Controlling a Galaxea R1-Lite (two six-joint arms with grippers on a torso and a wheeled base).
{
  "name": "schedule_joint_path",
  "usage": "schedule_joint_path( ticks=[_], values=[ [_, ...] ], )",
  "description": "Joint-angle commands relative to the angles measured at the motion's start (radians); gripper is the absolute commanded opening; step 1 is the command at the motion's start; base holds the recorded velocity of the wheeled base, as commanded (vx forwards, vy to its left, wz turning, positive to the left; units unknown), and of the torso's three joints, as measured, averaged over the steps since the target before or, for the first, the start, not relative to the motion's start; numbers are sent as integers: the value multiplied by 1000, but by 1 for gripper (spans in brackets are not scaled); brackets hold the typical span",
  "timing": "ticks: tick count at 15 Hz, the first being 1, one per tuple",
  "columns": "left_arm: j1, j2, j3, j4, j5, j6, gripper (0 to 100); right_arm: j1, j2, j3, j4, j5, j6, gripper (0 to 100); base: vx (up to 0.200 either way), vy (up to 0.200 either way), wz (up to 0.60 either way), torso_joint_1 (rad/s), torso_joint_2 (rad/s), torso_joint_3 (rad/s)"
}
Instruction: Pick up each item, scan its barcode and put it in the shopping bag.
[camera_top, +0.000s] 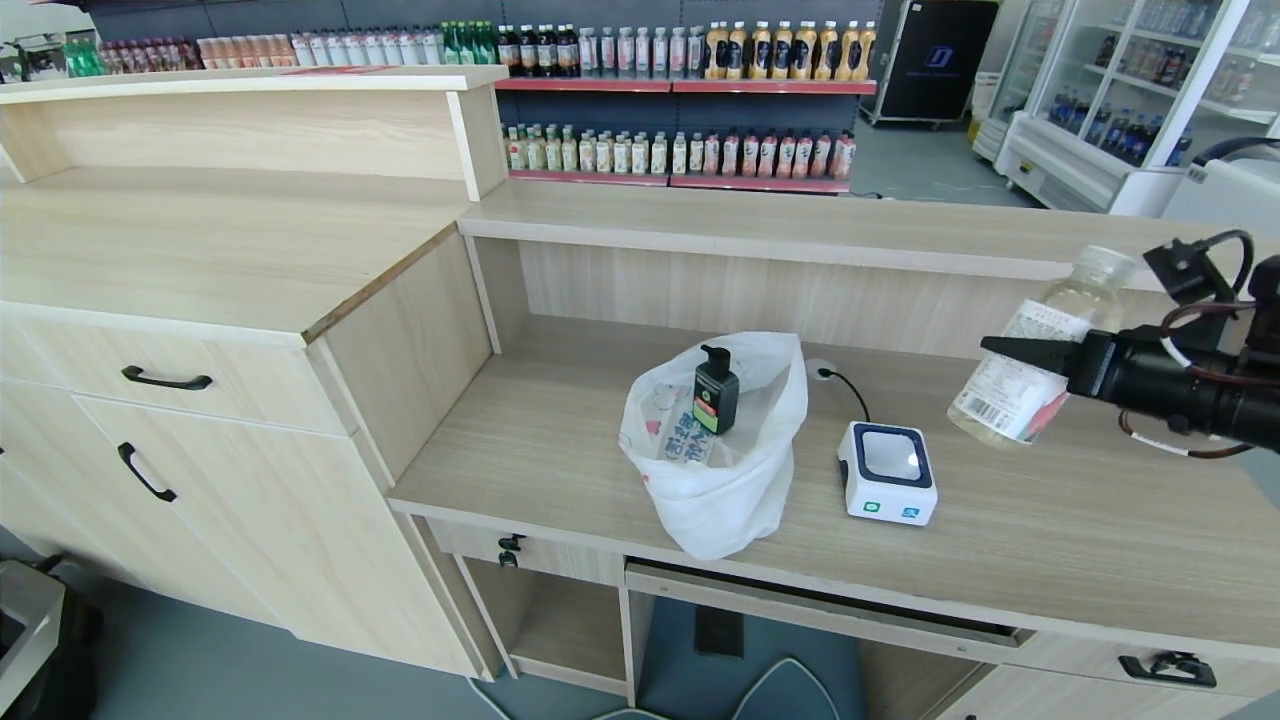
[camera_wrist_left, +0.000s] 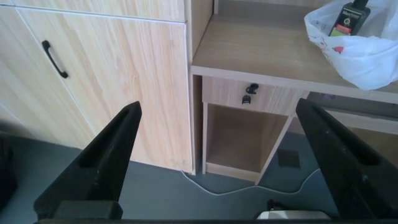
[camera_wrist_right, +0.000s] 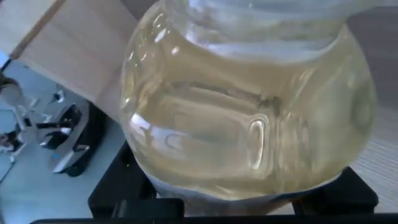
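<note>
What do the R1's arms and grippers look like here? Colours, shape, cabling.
The right arm is a black, round-bodied link. Black and reddish-brown cables loop loosely around its wrist, with a black bracket above. The right gripper shows a matte black finger tapering to a thin tip. The left gripper matches: two long black wedge-shaped fingers, no markings visible.
</note>
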Motion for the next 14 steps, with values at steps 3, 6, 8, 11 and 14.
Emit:
schedule_joint_path(
  ticks=[3,6,8,11,14],
  values=[
    [1,0,0,0,0,0,100,229,-355,-199,362,121,122,0,0,0,0,0,0,0],
    [1,0,0,0,0,0,100,366,-461,-237,527,125,162,0,0,0,0,0,0,0],
    [1,0,0,0,0,0,100,444,-539,-188,588,122,152,0,0,0,0,0,0,0],
    [1,0,0,0,0,0,100,498,-614,-99,592,122,143,0,0,0,0,0,0,0],
    [1,0,0,0,0,0,100,541,-612,-79,594,121,108,0,0,0,0,0,0,0]
  ],
)
